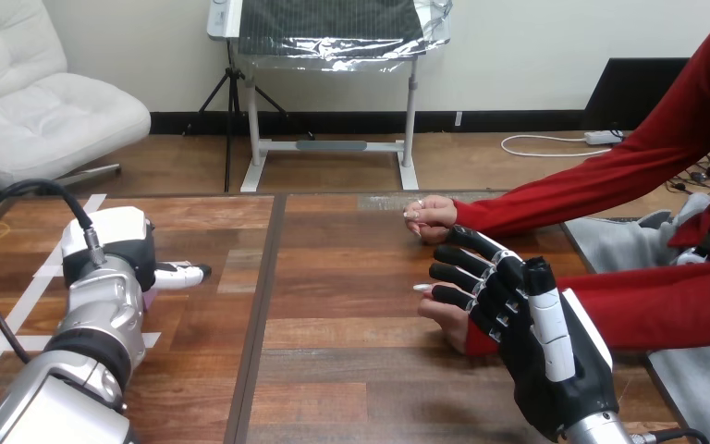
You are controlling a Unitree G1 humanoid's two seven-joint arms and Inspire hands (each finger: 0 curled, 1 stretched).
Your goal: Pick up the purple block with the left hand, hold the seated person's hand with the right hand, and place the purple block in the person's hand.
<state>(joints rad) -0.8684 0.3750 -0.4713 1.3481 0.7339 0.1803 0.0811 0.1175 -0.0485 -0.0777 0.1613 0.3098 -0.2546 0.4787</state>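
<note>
My left hand (111, 254) hangs low over the table at the left, its back toward me and its thumb straight out to the right. A sliver of the purple block (150, 298) peeks out under it; the rest is hidden, and I see nothing closed round it. At the right, my right hand (555, 356) reaches in from below, its fingers (467, 277) mostly open, held well above the person's hand (446, 319), which lies on the table. The person's other hand (430, 219) rests as a loose fist farther back.
The wooden table (333, 370) has a dark seam running down its middle. White tape lines (32, 296) mark its left part. The person's red sleeves (666, 301) cross the right side of the table.
</note>
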